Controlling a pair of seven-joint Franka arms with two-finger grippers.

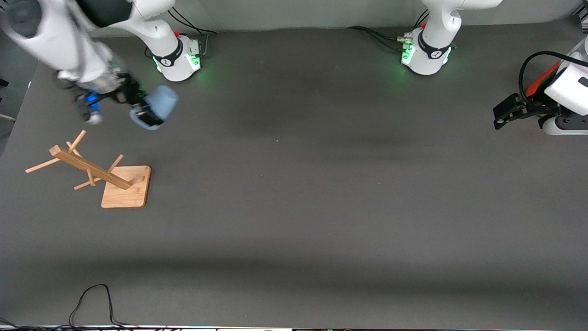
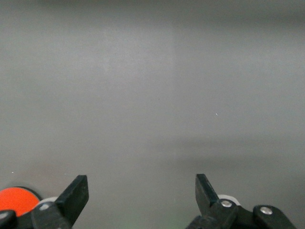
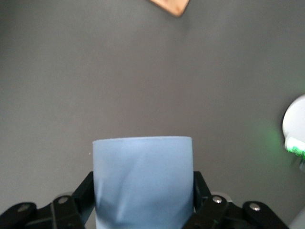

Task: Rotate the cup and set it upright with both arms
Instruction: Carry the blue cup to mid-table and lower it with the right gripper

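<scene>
My right gripper (image 1: pixel 146 112) is shut on the pale blue cup (image 1: pixel 161 104) and holds it in the air, tilted, over the table near the right arm's base. In the right wrist view the cup (image 3: pixel 143 179) sits between the two black fingers (image 3: pixel 82 193), which press on its sides. My left gripper (image 1: pixel 504 112) is open and empty at the left arm's end of the table; in the left wrist view (image 2: pixel 141 191) its jaws stand wide apart over bare mat.
A wooden rack (image 1: pixel 92 170) with pegs, on a square base, stands at the right arm's end, nearer the front camera than the cup. A corner of its base (image 3: pixel 170 5) shows in the right wrist view. A black cable (image 1: pixel 92 303) lies at the front edge.
</scene>
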